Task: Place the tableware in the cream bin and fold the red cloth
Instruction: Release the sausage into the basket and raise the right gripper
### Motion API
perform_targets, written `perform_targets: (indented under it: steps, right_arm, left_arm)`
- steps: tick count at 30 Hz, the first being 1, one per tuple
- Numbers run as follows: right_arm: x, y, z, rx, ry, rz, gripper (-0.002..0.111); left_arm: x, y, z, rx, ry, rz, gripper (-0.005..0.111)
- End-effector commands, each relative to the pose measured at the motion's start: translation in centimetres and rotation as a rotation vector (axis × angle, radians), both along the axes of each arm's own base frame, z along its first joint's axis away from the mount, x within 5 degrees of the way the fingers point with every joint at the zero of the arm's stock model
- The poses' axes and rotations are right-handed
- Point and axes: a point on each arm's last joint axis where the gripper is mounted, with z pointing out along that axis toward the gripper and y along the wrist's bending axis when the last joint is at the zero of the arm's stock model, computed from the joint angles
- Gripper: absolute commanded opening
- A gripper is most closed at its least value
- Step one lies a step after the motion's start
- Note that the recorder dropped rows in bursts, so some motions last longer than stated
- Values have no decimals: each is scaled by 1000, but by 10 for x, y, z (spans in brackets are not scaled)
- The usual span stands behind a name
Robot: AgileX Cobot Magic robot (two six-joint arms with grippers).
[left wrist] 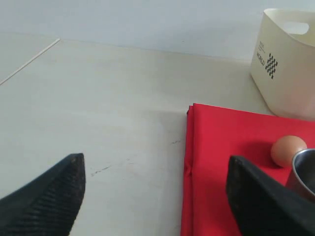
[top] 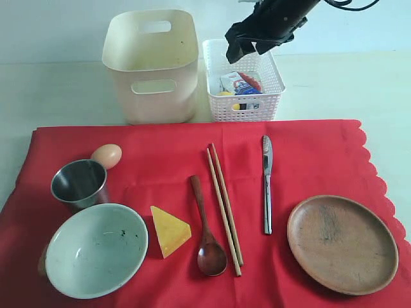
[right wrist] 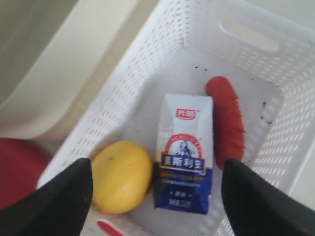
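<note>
Pale speckled bowl (top: 96, 250), round brown plate (top: 342, 244) and steel cup (top: 79, 183) are laid on the bright red scalloped cloth (top: 308, 160), whose near edge is cut off | left gripper (left wrist: 155, 167) is held wide apart and empty at the cloth's edge | floor of the tall cream plastic bin (top: 151, 70), beyond the cloth, is hidden | right gripper (right wrist: 155, 169) is spread wide and empty over the white lattice basket (top: 276, 80)

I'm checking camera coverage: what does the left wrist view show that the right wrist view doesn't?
Left wrist only: the brown egg and the steel cup. Right wrist only: the white lattice basket holding a yellow lemon, a blue-white milk carton and a long red item. Both: the cream plastic bin and the red cloth.
</note>
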Motion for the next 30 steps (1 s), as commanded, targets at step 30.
perform_targets:
  steps: [30]
  right_arm:
    - [-81, 106, 13, 89, 369, 185, 68]
  left_arm:
    - [0, 0, 0, -5, -14, -3, 75]
